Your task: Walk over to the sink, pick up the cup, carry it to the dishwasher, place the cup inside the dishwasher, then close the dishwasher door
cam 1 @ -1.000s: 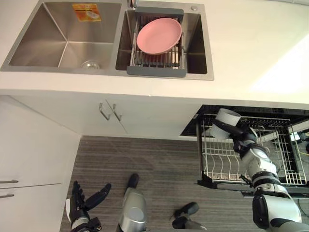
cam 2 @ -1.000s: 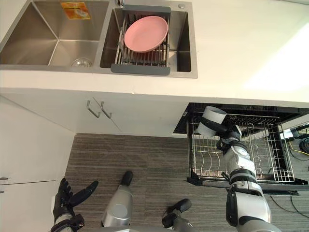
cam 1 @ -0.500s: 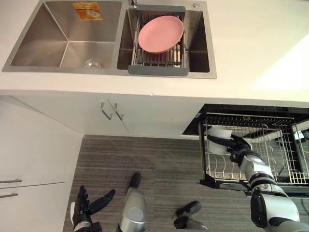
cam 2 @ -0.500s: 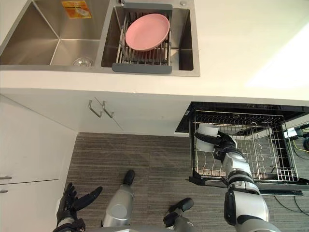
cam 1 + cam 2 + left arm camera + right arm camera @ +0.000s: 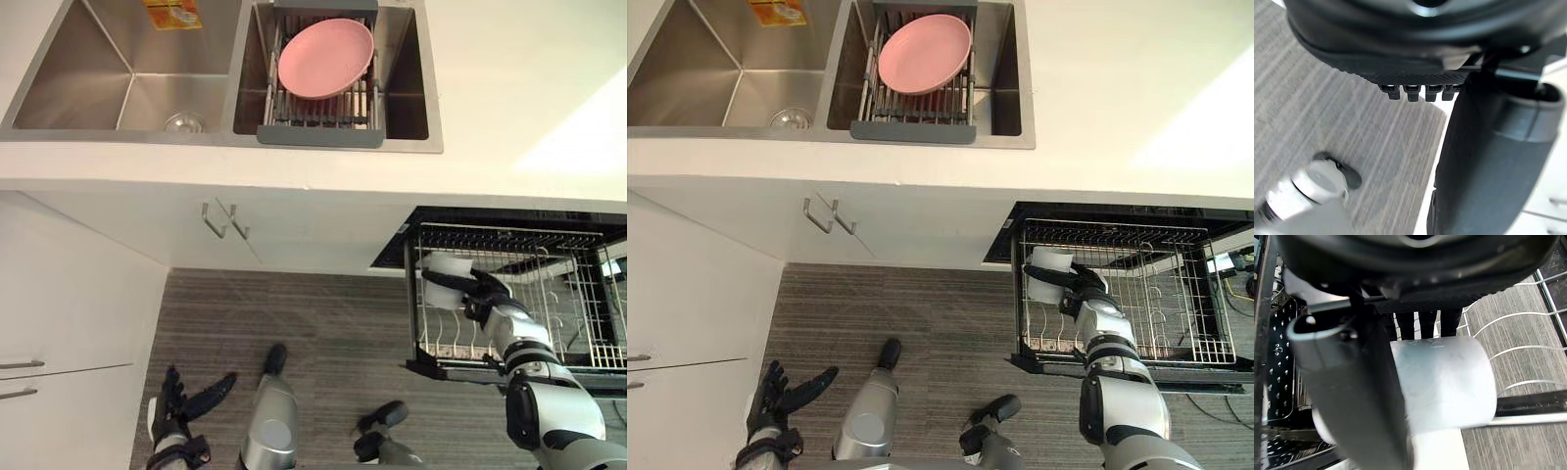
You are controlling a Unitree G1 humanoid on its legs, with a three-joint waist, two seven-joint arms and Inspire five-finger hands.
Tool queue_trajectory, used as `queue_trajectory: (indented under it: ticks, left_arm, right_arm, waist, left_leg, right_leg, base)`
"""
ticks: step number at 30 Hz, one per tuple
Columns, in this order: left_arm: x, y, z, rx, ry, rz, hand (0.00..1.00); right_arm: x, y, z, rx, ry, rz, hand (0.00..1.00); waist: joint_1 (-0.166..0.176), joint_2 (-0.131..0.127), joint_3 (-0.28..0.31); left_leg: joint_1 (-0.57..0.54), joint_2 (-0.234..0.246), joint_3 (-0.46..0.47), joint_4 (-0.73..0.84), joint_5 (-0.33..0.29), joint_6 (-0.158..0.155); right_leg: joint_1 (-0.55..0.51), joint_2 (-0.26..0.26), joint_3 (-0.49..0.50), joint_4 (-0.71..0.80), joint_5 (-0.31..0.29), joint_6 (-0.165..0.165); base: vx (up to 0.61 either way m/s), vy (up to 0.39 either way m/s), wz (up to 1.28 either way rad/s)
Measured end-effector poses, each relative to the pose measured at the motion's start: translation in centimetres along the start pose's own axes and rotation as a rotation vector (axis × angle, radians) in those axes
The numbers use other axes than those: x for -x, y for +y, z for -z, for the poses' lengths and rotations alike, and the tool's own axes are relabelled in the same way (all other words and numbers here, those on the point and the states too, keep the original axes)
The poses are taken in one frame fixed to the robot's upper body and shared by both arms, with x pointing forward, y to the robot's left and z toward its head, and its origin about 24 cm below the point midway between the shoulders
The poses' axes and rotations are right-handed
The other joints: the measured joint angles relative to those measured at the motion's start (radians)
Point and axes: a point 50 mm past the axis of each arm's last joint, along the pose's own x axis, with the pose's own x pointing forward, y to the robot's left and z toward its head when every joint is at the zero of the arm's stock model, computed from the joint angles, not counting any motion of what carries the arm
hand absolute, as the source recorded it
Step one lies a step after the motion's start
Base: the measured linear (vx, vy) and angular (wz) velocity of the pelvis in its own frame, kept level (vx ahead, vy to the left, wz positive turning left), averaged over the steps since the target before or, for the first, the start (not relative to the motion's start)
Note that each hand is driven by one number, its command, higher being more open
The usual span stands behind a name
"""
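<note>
The white cup (image 5: 443, 279) is held in the right robot hand (image 5: 486, 297), whose dark fingers and thumb are curled round the cup's side. The cup is seen inside the pulled-out wire rack (image 5: 554, 243) of the dishwasher, at the rack's left end, behind the curved tines toward its back corner. In the right wrist view the cup (image 5: 1445, 382) lies sideways between the thumb and the fingers, with the rack's wires and the striped floor past it. Whether the cup is resting on the wires or is only held above them cannot be told. The rack is drawn out from the dark opening below the white surface (image 5: 519, 88).

The left robot hand (image 5: 174, 409) is seen low at the lower left, above the grey striped floor (image 5: 323, 313), beside the white cabinet front. Its fingers are spread and nearly straight, and nothing is held in it.

A steel double sink (image 5: 93, 83) is set into the surface, well apart from the dishwasher. In its right basin a grey drying rack (image 5: 319, 133) is fitted, and a pink plate (image 5: 325, 57) is laid on it. Two metal handles (image 5: 223, 219) are fixed to the cabinet doors beneath the sink.
</note>
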Motion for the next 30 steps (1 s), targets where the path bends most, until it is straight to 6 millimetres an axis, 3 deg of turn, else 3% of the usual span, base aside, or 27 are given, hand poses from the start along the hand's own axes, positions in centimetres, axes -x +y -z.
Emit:
queue_trajectory:
  ticks: [6,13,16,18,22,24,26,27,30]
  left_arm:
    - [-1.7,-1.3,-2.6,0.008,-0.009,0.008,1.0]
    - [-2.5,-1.2,-3.0,0.046,0.048,-0.018,1.0]
    - [-2.5,-0.4,-2.4,0.039,0.093,-0.04,1.0]
    - [-2.4,0.3,-1.7,0.067,0.139,-0.066,1.0]
    - [-0.8,1.8,1.9,0.15,0.296,-0.137,1.0]
    - [0.6,2.3,4.1,0.235,0.363,-0.178,1.0]
    - [1.3,2.2,5.4,0.373,0.42,-0.204,1.0]
    - [2.1,1.8,6.9,0.55,0.487,-0.24,1.0]
    - [4.2,1.8,9.5,0.503,0.546,-0.254,1.0]
  right_arm:
    - [0.1,0.7,-1.2,-0.012,-0.05,-0.078,1.0]
    - [0.2,0.8,-1.8,-0.011,-0.138,-0.1,1.0]
    - [1.6,1.0,-2.6,-0.053,-0.265,-0.16,1.0]
    - [2.8,1.2,-2.6,-0.095,-0.347,-0.207,1.0]
    - [5.7,2.0,1.0,-0.255,-0.401,-0.301,1.0]
    - [7.3,2.5,2.8,-0.284,-0.418,-0.372,1.0]
    - [8.3,2.6,3.6,-0.295,-0.439,-0.411,1.0]
    - [9.2,2.7,3.9,-0.304,-0.471,-0.436,1.0]
    - [10.5,3.0,3.4,-0.312,-0.545,-0.469,1.0]
  waist:
    - [-0.031,-0.022,0.012]
    - [-0.084,-0.028,0.015]
    - [-0.113,-0.034,0.01]
    - [-0.134,-0.037,-0.001]
    - [-0.188,-0.035,-0.075]
    - [-0.209,-0.026,-0.103]
    - [-0.219,-0.008,-0.123]
    - [-0.221,0.015,-0.147]
    - [-0.217,0.044,-0.197]
  left_leg:
    - [-0.002,0.026,0.016,0.011,-0.012,-0.007]
    - [0.051,0.021,0.036,-0.006,-0.013,-0.01]
    - [0.087,0.01,0.057,-0.022,-0.014,-0.006]
    - [0.101,0.007,0.071,-0.029,-0.014,-0.004]
    - [0.157,0.007,0.113,-0.061,-0.016,-0.003]
    - [0.205,0.008,0.137,-0.07,-0.025,0.001]
    - [0.219,0.01,0.131,-0.08,-0.027,0.003]
    - [0.23,0.01,0.105,-0.082,-0.026,0.005]
    - [0.239,0.004,0.051,-0.1,-0.014,0.005]
  right_leg:
    - [-0.016,0.024,0.026,0.001,-0.005,-0.012]
    - [0.012,0.019,0.085,-0.002,0.001,-0.012]
    - [0.031,0.009,0.125,-0.014,0.007,-0.009]
    - [0.03,0.005,0.143,-0.014,0.007,-0.009]
    - [0.039,0.003,0.182,-0.014,0.006,-0.008]
    - [0.07,0.002,0.204,-0.014,-0.012,0.019]
    - [0.097,0.004,0.189,-0.014,-0.026,0.029]
    - [0.127,0.004,0.159,-0.015,-0.033,0.035]
    - [0.175,0.002,0.096,-0.015,-0.041,0.045]
  base:
    - [-0.03,-0.031,-0.14]
    - [0.03,0.016,-0.07]
    - [0.0,0.04,-0.12]
    - [0.0,0.026,-0.19]
    - [0.04,0.006,-0.26]
    - [0.03,-0.005,-0.29]
    - [-0.01,-0.011,0.18]
    - [-0.01,-0.024,0.49]
    - [0.02,-0.008,0.59]
